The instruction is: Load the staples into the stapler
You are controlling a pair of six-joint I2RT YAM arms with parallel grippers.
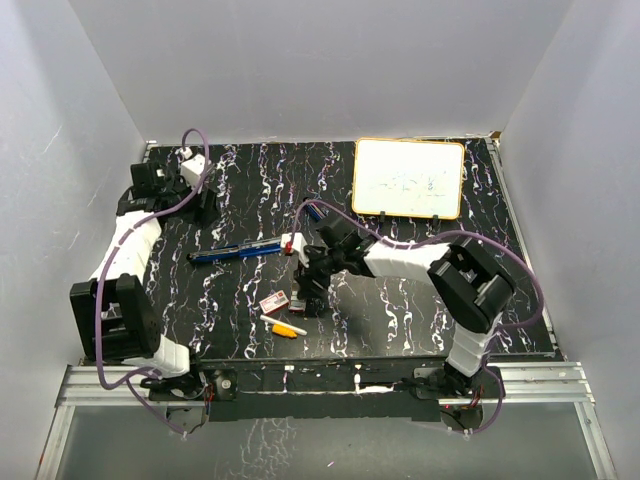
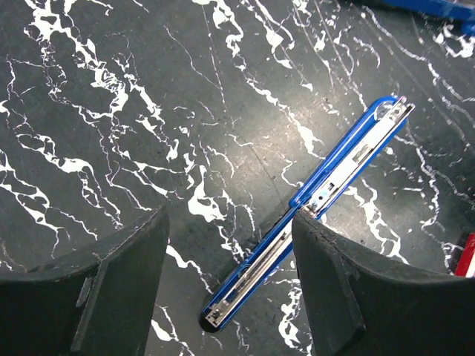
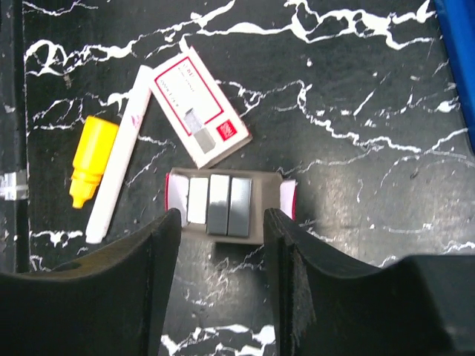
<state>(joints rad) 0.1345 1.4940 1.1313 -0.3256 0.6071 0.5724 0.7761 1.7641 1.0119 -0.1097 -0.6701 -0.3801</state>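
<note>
The blue stapler lies opened out flat on the black marbled table, its silver rail facing up. My left gripper hovers open above its near end and holds nothing. The staples are silvery strips side by side in their small cardboard tray. The red-and-white box sleeve lies just beyond the tray. My right gripper is open just above the tray, a finger near each end, and I cannot tell whether the fingers touch it. In the top view that gripper is beside the box.
A white stick and a small yellow bottle lie left of the tray, near the table's front edge. A yellow-framed whiteboard stands at the back right. The blue stapler shows at the right edge of the right wrist view.
</note>
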